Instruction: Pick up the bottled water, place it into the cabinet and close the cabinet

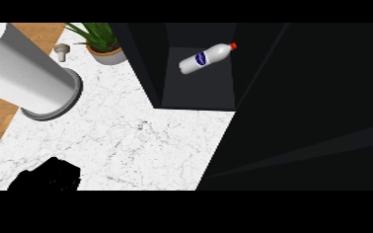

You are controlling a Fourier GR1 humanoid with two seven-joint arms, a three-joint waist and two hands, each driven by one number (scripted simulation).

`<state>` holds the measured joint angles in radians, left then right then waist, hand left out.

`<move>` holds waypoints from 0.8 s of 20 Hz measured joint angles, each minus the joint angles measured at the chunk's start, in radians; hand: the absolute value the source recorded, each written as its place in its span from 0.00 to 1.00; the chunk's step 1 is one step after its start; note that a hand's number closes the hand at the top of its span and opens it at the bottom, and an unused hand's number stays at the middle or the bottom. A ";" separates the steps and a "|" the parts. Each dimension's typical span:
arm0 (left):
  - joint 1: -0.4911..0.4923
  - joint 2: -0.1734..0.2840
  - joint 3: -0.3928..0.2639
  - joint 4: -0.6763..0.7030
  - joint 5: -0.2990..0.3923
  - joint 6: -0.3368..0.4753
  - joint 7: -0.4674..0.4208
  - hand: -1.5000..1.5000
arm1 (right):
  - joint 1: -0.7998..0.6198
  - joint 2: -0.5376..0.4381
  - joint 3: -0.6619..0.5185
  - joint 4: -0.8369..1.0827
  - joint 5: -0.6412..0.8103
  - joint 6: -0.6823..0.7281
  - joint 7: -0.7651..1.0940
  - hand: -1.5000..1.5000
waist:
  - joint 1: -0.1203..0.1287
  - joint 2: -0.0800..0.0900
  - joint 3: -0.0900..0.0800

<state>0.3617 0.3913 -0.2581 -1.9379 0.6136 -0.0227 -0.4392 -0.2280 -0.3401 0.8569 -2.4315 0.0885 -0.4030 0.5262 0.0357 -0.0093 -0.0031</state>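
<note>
— Where has the bottled water ended up?

— Inside the dark open cabinet point(197, 96) at the counter's far right. The white plastic water bottle with the blue label and red cap point(206, 58) lies on its side in there, tilted, cap toward the far right corner of the compartment. No hand is on it.

— And the door?

— Open. The wide black cabinet door point(306, 103) takes up the whole right side, from the far edge to the near edge.

— What about the hands?

— I can see only 1. A black shape at the near left corner of the white marble counter point(146, 143) looks like the left hand point(45, 176), well apart from the cabinet. Whether it is open or closed, I can't tell. Above it, a thick grey cylinder stands at the counter's left, its ringed base on the counter.

— Anything else on top?

— A leafy green plant in a tan pot point(102, 42) at the far edge, just beside the cabinet's left wall. Left of it is a small beige knob-like object point(62, 52), next to a strip of brown wood point(36, 32).
</note>
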 measured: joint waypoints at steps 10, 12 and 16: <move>0.221 0.081 0.155 -0.092 0.108 -0.150 -0.046 1.00 | -0.341 0.288 -0.139 0.225 0.005 -0.031 0.186 1.00 | -0.008 0.006 0.001; 0.248 0.090 0.185 -0.091 0.130 -0.183 -0.051 1.00 | -0.410 0.308 -0.191 0.288 -0.029 -0.038 0.191 1.00 | -0.008 0.007 0.002; 0.288 0.096 0.232 -0.084 0.153 -0.241 -0.065 1.00 | -0.482 0.328 -0.316 0.443 -0.112 0.023 0.115 1.00 | -0.007 0.010 0.002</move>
<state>0.6500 0.4877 -0.0262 -2.0218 0.7664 -0.2641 -0.5044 -0.7102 -0.0125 0.5412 -1.9886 -0.0235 -0.3800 0.6409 0.0290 0.0008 -0.0010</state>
